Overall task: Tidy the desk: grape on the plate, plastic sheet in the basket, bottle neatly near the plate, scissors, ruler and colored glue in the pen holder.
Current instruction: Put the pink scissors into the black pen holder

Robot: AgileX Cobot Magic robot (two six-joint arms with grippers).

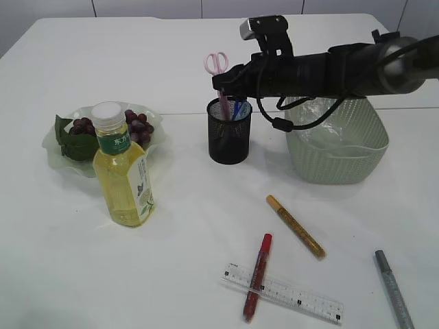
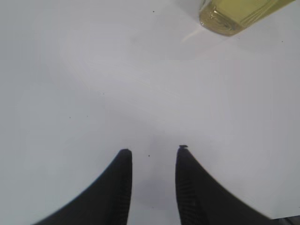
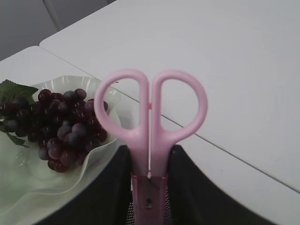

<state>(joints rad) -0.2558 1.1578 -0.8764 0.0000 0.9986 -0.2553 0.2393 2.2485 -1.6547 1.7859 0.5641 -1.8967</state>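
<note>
My right gripper [image 1: 230,83] reaches across the middle and is shut on the pink scissors [image 1: 217,63], handles up, just above the black mesh pen holder [image 1: 230,140]. In the right wrist view the scissors [image 3: 150,108] stand between my fingers [image 3: 149,152] with the blade sheath pointing into the holder. Grapes [image 1: 137,125] [image 3: 56,122] lie on the pale green plate [image 1: 58,154]. The yellow bottle [image 1: 123,171] stands upright in front of the plate. The clear ruler [image 1: 288,293] lies at the front under a red glue pen [image 1: 257,274]. My left gripper [image 2: 152,150] is open and empty over bare table.
A green basket [image 1: 343,157] stands right of the holder with something clear inside. A gold glue pen [image 1: 296,226] and a grey one [image 1: 394,291] lie at the front right. A blue item [image 1: 240,110] sticks out of the holder. The bottle's base [image 2: 234,14] shows ahead of my left gripper.
</note>
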